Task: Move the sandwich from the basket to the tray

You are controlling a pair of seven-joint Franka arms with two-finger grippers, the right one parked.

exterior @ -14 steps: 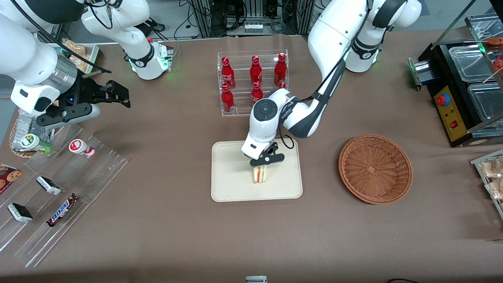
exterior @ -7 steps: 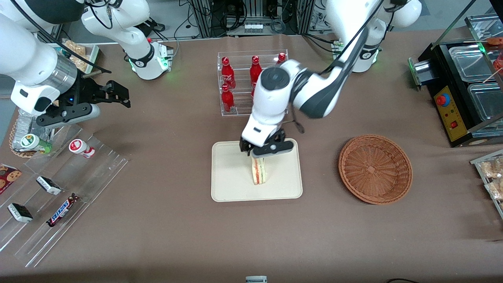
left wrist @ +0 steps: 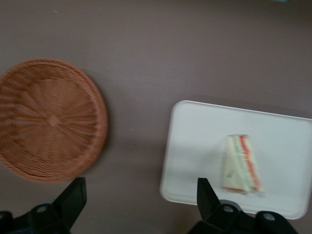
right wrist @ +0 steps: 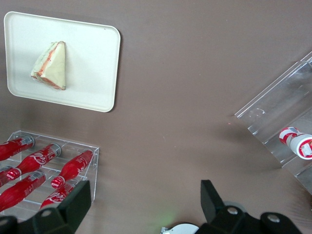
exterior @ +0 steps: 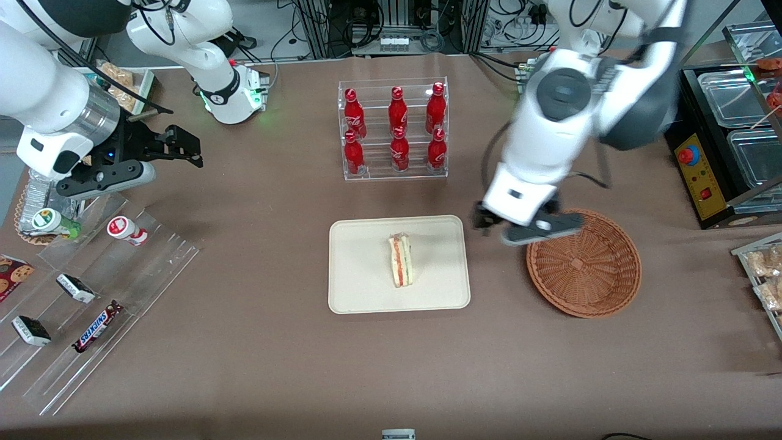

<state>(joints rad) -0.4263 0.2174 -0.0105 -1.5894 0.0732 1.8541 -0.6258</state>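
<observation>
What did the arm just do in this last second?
The pincer let go of the sandwich and rose away toward the basket, fingers open, now hanging above the basket's rim. The sandwich stayed standing on the tray; tray and basket did not move.

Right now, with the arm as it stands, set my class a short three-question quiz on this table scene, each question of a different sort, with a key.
1. True or false: the sandwich lies in the basket.
2. Multiple choice: the left arm's tool is A) shut on the sandwich, B) open and holding nothing, above the table between tray and basket, C) inside the bottle rack.
3. Fill in: the rack of red bottles stands ______ from the front camera than the tray.

Key: 1 false, it lies on the tray; 2 B; 3 farther.
</observation>
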